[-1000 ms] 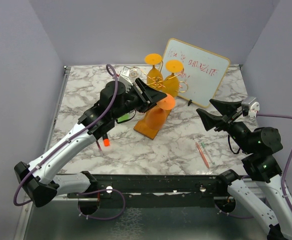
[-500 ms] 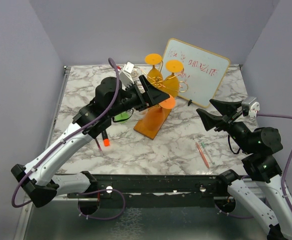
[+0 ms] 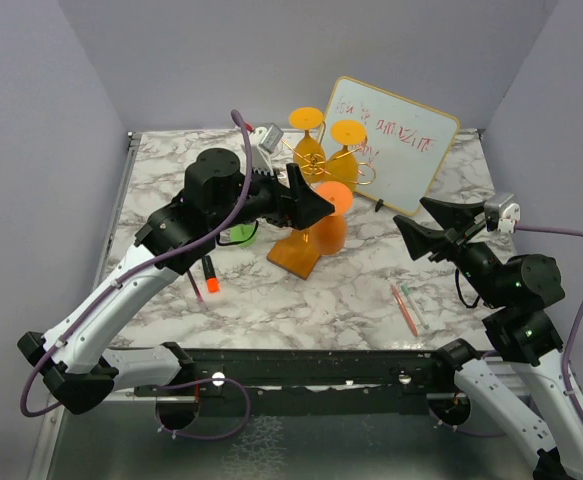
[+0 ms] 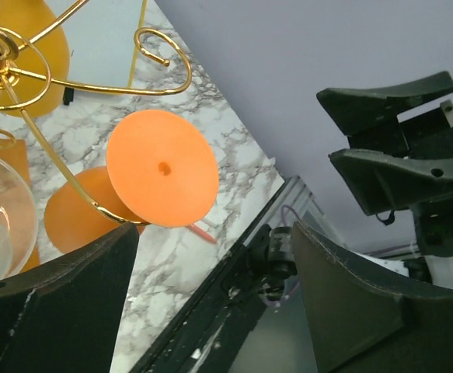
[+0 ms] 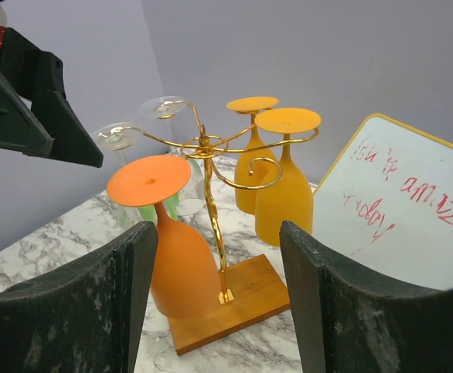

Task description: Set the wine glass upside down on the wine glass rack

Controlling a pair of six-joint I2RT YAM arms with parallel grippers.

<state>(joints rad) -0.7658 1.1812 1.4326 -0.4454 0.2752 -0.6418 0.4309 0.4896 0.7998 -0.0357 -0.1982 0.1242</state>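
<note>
The orange wine glass (image 3: 329,222) hangs upside down, foot disc on top, on a curled arm of the gold wine glass rack (image 3: 311,165), just above its wooden base (image 3: 293,255). In the right wrist view the glass (image 5: 178,268) sits left of the rack's post (image 5: 213,210). In the left wrist view its foot (image 4: 162,178) rests on a gold wire. My left gripper (image 3: 316,207) is open and empty just left of the glass; in its own view the left gripper (image 4: 214,233) holds nothing. My right gripper (image 3: 411,215) is open and empty to the right; its own view shows the right gripper (image 5: 218,233) facing the rack.
Two yellow-orange glasses (image 5: 284,183) and two clear glasses (image 5: 125,140) also hang on the rack. A whiteboard (image 3: 396,145) with red writing leans at the back right. An orange marker (image 3: 211,280) lies front left, pens (image 3: 406,305) front right, and a green object (image 3: 239,233) by the left arm.
My left gripper has let go of the orange glass. The glass, tilted before, now hangs less tilted on the rack. The right arm has not moved.
</note>
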